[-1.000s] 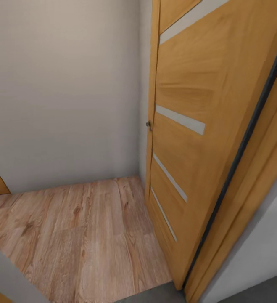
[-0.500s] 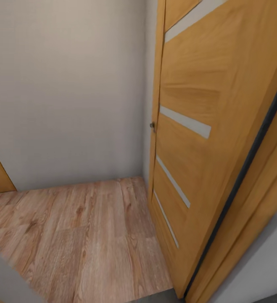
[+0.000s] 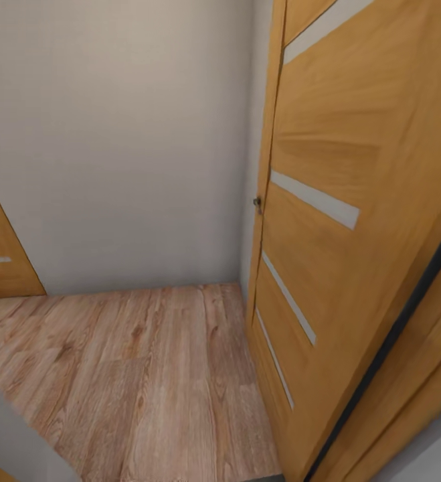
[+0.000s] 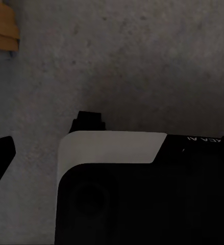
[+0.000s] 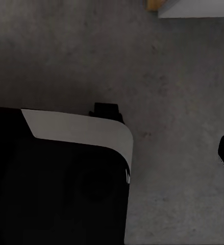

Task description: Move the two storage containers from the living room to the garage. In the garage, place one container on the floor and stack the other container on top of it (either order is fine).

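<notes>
- A corner of a passage is seen in the head view: a plain white wall [image 3: 113, 134] at 12 o'clock, a light wood-plank floor [image 3: 133, 375] at 6 o'clock, and an orange-brown wooden door [image 3: 354, 201] standing open at 3 o'clock, with a small knob [image 3: 257, 203] on its edge.
- A second wooden door [image 3: 3, 258] is seen in part at 9 o'clock.
- In both wrist views, dark grey speckled concrete floor [image 4: 142, 61] is seen beneath the robot's own black-and-white body [image 4: 117, 168].
- It is judged that the robot stands on the garage side of a doorway and looks into the wood-floored passage.
- The state of the fingers of either arm cannot be told, because the fingertips are not clearly shown.
- Where the two storage containers lie cannot be told from these pictures, so their direction from the fingers, their long axis and the nearer arm cannot be told.
- It is judged that driving is the step in hand, and no grasp can be prepared until a container is found.
</notes>
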`<state>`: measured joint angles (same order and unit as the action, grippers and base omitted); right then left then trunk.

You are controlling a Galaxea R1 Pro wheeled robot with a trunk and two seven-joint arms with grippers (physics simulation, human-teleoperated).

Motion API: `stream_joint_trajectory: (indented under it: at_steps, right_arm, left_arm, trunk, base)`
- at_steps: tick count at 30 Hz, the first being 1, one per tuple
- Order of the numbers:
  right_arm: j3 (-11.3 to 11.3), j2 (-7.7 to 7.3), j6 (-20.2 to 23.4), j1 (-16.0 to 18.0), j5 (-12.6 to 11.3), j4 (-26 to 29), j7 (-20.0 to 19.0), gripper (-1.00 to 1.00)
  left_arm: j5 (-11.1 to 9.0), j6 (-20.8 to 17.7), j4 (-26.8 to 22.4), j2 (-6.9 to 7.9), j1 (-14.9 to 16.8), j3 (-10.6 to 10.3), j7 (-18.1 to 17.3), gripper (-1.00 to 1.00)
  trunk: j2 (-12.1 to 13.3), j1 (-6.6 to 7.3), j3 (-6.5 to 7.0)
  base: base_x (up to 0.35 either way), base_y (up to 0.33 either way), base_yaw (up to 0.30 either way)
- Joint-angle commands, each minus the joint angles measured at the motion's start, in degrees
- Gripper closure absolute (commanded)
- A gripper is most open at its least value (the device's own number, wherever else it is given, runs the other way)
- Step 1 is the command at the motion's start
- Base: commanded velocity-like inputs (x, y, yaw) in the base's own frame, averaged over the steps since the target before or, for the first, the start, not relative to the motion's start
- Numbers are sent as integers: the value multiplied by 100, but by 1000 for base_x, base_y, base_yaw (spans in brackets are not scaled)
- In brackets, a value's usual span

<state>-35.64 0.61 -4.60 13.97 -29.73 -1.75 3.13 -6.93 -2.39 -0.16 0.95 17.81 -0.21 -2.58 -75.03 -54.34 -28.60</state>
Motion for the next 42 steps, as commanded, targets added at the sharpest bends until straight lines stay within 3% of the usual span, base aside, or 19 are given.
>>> stream_joint_trajectory:
  at_steps: [1, 21, 27, 42]
  right_arm:
    - [-48, 6, -32, 7, -50, -18, 3, -100]
    - [-48, 8, -32, 5, -50, -18, 3, -100]
    - [-48, 2, -32, 3, -50, -18, 3, -100]
    - [-48, 1, -32, 6, -50, -18, 3, -100]
  left_arm:
    - [-60, -25, -2, 1, 3, -5, -24, -100]
    - [-63, -25, -2, 1, 3, -6, -24, -100]
    - [-60, -25, -3, 7, 3, -12, -24, -100]
    - [-31, -25, -2, 19, 3, -14, -24, -100]
  trunk:
    - [-3, 0, -5]
    - [-3, 0, -5]
    - [-3, 0, -5]
    - [-3, 0, -5]
  base:
    - [1, -1, 273]
    - [0, 0, 271]
    - [87, 0, 55]
    - [312, 0, 1]
